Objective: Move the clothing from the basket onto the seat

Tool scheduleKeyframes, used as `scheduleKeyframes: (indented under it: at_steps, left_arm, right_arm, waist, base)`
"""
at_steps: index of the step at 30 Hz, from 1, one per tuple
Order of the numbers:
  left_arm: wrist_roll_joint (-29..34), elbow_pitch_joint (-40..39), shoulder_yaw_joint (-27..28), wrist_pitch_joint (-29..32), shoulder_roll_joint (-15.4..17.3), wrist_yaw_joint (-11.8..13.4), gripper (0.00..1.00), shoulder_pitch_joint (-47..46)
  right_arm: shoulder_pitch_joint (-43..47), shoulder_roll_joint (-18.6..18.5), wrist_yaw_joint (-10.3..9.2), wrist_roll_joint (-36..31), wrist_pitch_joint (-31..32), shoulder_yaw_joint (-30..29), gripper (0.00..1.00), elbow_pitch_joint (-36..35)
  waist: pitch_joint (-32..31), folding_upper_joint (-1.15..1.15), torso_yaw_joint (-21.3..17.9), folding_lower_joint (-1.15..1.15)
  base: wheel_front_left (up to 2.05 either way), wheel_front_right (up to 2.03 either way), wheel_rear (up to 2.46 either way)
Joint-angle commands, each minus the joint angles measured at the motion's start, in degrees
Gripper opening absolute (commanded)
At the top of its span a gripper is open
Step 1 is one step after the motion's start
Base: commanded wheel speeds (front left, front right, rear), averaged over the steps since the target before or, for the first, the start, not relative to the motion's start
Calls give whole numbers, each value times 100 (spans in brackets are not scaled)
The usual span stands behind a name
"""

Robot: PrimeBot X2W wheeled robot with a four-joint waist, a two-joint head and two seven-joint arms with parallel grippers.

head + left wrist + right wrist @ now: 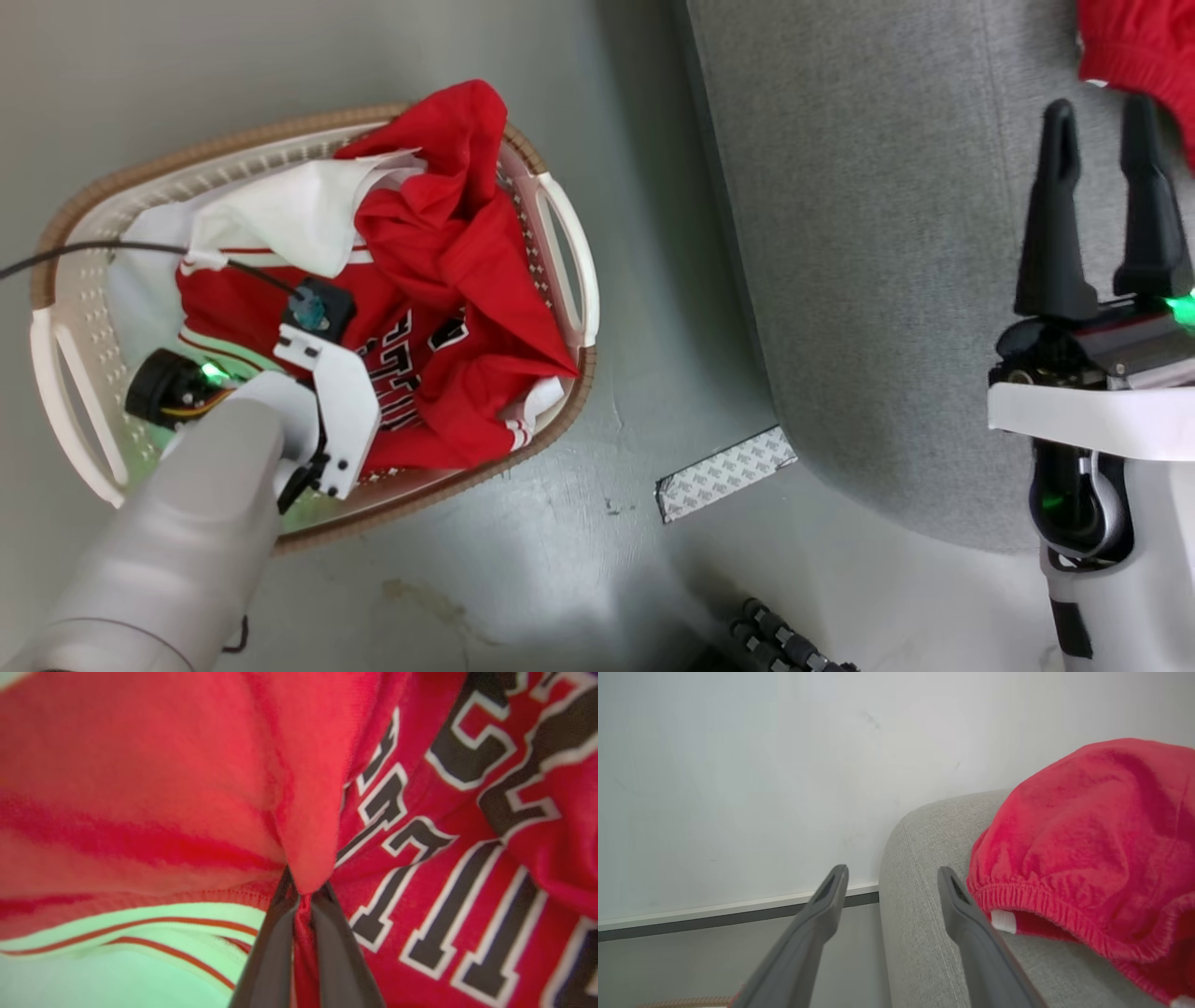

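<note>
The left hand is gripping down inside the basket, its two fingers clamping together on a fold of red jersey just beside the black lettering. The jersey is lying heaped in the basket, with some white lining showing. The basket is sitting on the floor just beside the sofa. The right hand is hovering over the sofa, fingers apart and holding nothing, near red shorts lying on the cushion.

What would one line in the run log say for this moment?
left claw: shut on red clothing in basket | right claw: open, by sofa | red shorts: on sofa
</note>
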Motion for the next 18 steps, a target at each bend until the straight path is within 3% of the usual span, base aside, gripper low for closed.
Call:
scheduleKeyframes:
  at_steps: [1, 6, 13, 18]
  left_arm:
    - [-132, 56, -5, -126, -5, 2, 0, 94]
    - [-265, 34, -24, -471, -203, 2, 0, 215]
    - [-649, -213, -183, -1165, -661, 3, 0, 584]
    - [-924, -428, -321, -1639, -917, 2, 0, 777]
  right_arm:
    - [-113, 14, -13, 29, -19, 6, 100, 47]
    - [-100, 14, -13, -154, -19, -81, 100, 134]
    - [167, 2, -13, -586, -18, -287, 100, 299]
    - [379, -200, -13, -705, -19, -378, 100, 405]
  waist:
    - [-122, 0, -13, 0]
    - [-513, 0, 156, 0]
    - [-1524, 0, 607, 0]
    - [-2265, 0, 933, 0]
  base:
    - [0, 0, 0]
    - [0, 0, 0]
    - [0, 0, 0]
    - [0, 0, 0]
